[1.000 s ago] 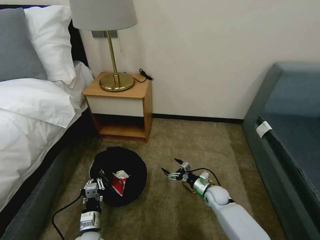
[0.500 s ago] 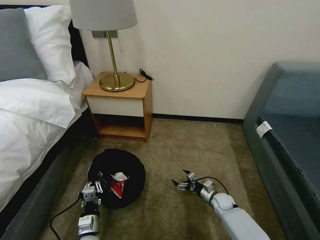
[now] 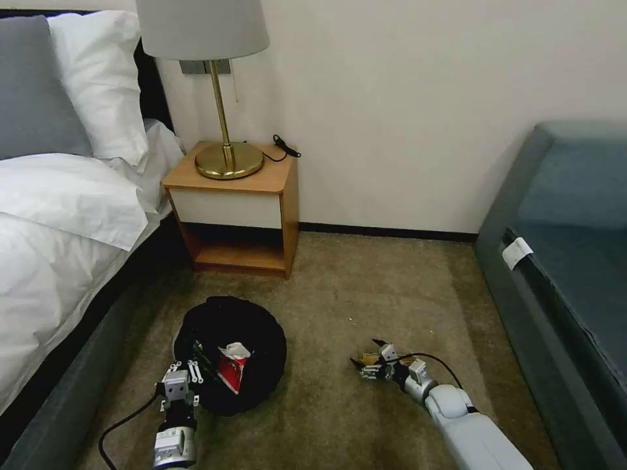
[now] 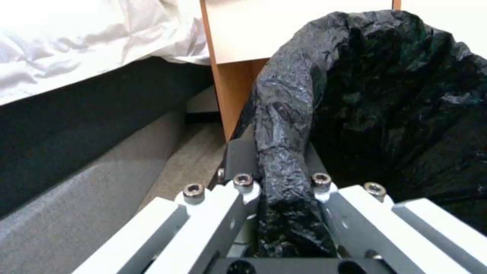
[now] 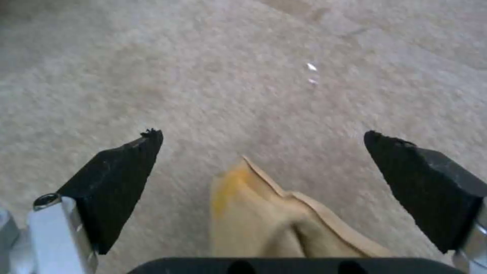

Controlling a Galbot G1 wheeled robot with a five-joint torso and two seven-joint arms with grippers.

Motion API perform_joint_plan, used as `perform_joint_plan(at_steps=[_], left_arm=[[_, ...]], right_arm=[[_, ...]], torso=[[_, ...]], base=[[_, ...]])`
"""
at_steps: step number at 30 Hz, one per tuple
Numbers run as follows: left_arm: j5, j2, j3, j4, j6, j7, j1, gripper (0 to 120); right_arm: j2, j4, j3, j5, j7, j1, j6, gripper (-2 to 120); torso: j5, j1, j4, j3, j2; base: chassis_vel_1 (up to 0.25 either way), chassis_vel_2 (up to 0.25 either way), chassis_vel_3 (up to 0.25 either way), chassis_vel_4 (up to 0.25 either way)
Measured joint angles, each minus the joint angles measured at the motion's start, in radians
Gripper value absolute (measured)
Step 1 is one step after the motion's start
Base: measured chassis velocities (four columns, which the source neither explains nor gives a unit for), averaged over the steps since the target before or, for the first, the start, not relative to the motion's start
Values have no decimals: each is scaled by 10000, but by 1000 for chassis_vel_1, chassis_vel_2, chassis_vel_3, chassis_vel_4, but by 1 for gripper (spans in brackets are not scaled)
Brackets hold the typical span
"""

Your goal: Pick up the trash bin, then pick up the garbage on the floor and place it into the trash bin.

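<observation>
I have the left gripper (image 4: 276,186) clamped on the bag-lined rim of the trash bin (image 3: 251,326), which sits in front of the nightstand (image 3: 235,209). To the bin's right, my right gripper (image 5: 264,167) is spread around the brown paper wad (image 5: 274,220) on the carpet (image 3: 366,287).

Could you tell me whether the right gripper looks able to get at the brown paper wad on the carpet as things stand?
Probably yes: the right gripper is open and low over the carpet, with the paper wad lying between its fingers and nothing in the way.
</observation>
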Motion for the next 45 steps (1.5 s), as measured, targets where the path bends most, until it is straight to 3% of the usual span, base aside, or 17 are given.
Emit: perform_joint_plan(at_steps=[19,32,45], left_arm=[[223,-29,93,-92,-8,-8,88,4],[287,15,-11,-692,2,18,271,4],[301,46,-46,-690,-31,12,298,4]], right_arm=[[-135,-1107,285,-112,-85,422,-81,100],[-531,-245,97,377,-482,250,-774,100],[-708,-403,117,376,-1175,367,-1394,100]], torso=[[-3,0,1,1,0],[-1,0,0,1,0],[-1,0,-1,1,0]], base=[[0,0,0,0],[0,0,0,0],[0,0,0,0]])
